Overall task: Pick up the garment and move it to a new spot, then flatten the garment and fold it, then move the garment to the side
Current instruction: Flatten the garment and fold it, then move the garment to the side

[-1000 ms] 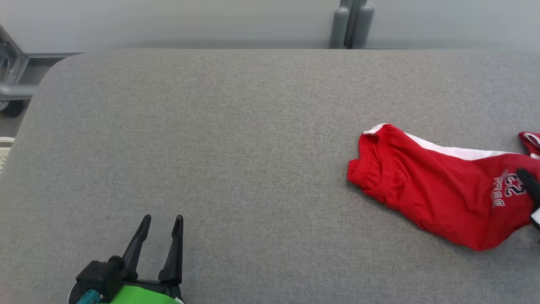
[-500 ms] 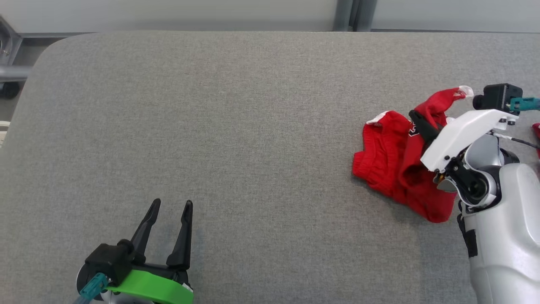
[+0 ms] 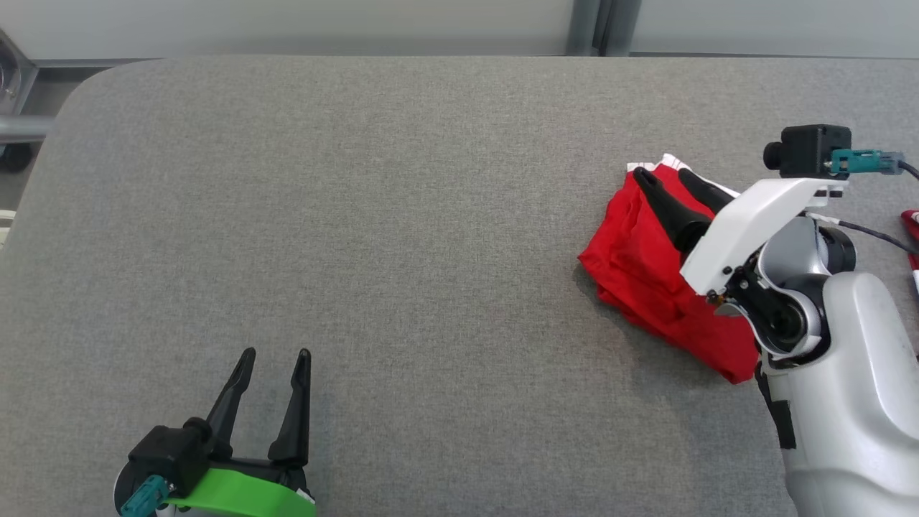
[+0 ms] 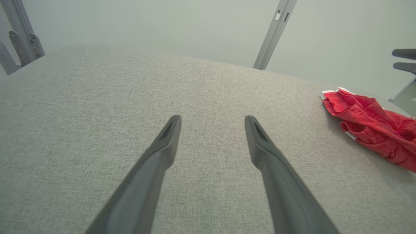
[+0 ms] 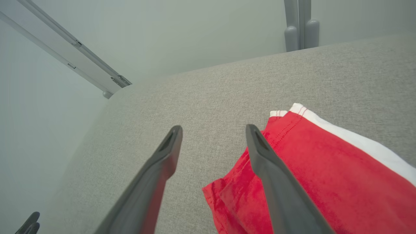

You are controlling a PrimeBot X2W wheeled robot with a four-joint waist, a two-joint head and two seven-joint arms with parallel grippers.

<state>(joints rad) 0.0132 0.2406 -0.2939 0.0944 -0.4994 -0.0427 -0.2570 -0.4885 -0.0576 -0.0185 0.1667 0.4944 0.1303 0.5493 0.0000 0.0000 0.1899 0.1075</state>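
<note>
The right tool [image 3: 664,176] has its fingers spread and grips nothing. The bunched red shorts [image 3: 639,266] lie just beneath it on the grey bench [image 3: 431,215]. The left tool [image 3: 276,355], likewise spread, sits well apart.

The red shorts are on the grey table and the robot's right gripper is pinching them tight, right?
Not quite. The right gripper is open, its fingers spread with nothing pinched between them, as the right wrist view shows. The red shorts do lie on the grey table.

We open our right two-fingered dark gripper [image 3: 661,174]; the red-and-white cloth garment [image 3: 639,266], stretched out before, now lies doubled over.
</note>
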